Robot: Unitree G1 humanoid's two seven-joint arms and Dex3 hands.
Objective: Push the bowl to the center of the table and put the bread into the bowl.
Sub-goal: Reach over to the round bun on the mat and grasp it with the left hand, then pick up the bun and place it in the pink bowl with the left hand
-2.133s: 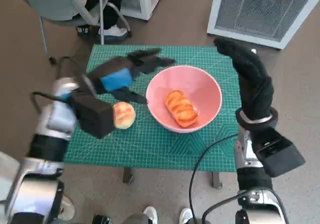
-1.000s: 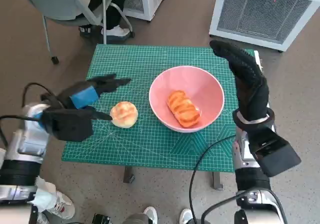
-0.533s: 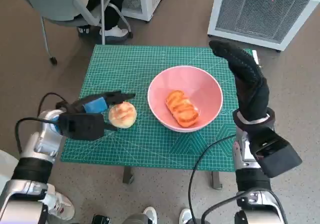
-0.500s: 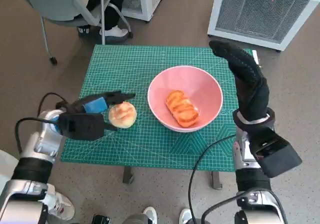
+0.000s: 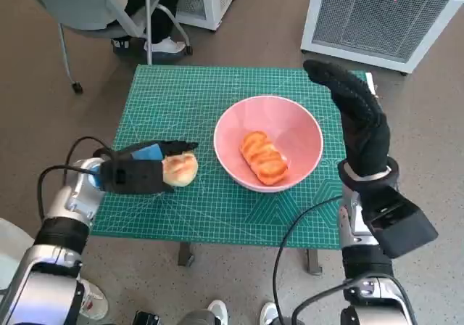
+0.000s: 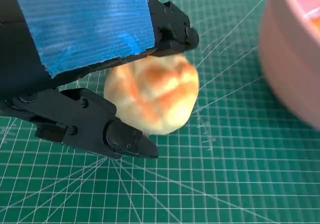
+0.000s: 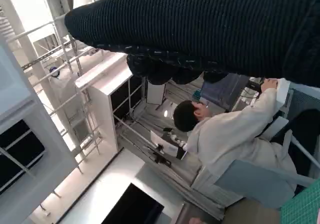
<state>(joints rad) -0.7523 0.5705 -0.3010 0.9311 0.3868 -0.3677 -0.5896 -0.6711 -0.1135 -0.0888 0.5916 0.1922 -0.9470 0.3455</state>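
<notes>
Pink bowl (image 5: pixel 268 144) sitting approx. desk-center, one loaf (image 5: pixel 262 157) inside. Left hand (image 5: pixel 138 174) closing around round bun (image 5: pixel 179 169), not lifted yet. Right hand (image 5: pixel 359 122) hovering, fingers spread, empty.

Your left hand (image 5: pixel 138 174) lies low on the tabletop (image 5: pixel 217 93), its fingers (image 6: pixel 107 131) closed around the round bread roll (image 6: pixel 152 94). Your right hand (image 5: pixel 359 118) stands upright beside the tabletop's edge, fingers extended, holding nothing.

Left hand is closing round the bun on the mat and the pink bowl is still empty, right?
Not quite. The left hand is round the bun on the mat, but the pink bowl already holds a bread loaf, as the head view shows.
</notes>
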